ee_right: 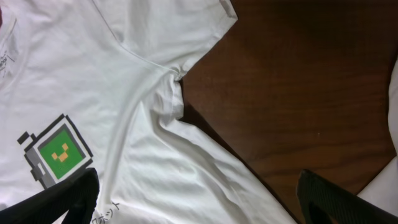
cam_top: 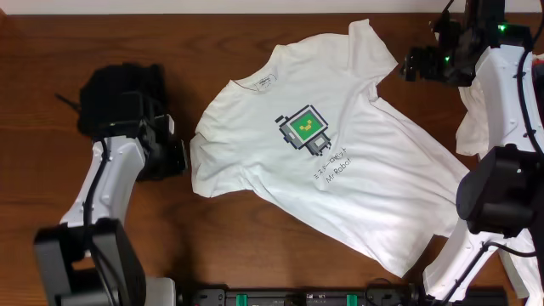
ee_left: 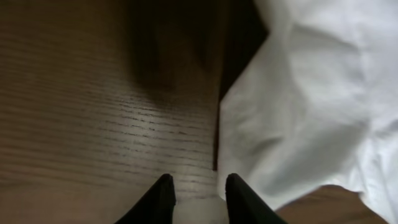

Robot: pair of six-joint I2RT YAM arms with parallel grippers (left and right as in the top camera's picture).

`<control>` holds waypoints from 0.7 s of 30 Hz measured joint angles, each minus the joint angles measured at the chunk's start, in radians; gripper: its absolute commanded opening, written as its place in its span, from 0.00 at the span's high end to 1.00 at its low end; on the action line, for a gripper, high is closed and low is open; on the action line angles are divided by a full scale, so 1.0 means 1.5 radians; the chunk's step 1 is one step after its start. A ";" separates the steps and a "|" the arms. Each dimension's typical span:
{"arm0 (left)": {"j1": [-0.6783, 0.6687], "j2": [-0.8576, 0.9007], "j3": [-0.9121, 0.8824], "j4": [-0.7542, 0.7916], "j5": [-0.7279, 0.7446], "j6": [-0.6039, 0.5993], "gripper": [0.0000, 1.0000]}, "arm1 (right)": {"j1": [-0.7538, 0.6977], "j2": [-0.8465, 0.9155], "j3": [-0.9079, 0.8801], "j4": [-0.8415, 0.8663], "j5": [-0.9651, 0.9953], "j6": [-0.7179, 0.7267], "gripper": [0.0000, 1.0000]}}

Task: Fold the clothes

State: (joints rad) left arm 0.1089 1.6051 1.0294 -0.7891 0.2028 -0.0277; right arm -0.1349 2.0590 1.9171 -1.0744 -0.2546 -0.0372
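A white T-shirt (cam_top: 331, 161) with a green pixel-robot print (cam_top: 303, 129) lies spread out flat and slanted on the wooden table. My left gripper (cam_top: 176, 158) is low at the edge of the shirt's left sleeve. In the left wrist view its fingers (ee_left: 198, 190) are slightly apart, with the sleeve edge (ee_left: 298, 106) just to their right and a pale patch between them. My right gripper (cam_top: 414, 65) hovers by the shirt's right sleeve. In the right wrist view its fingers (ee_right: 199, 208) are wide open above the shirt's armpit folds (ee_right: 168, 93), holding nothing.
A black bundle (cam_top: 123, 93) sits at the back left behind the left arm. More white garments lie at the right edge (cam_top: 476, 119) and front right corner (cam_top: 518, 268). Bare wood shows around the shirt (cam_top: 255, 246).
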 measured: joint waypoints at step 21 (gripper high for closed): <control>0.000 0.032 -0.044 0.051 0.041 0.000 0.74 | 0.000 0.000 0.000 0.000 0.000 0.000 0.01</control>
State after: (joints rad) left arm 0.1085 1.6535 0.9638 -0.7128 0.2642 -0.0273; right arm -0.1349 2.0590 1.9171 -1.0740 -0.2546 -0.0372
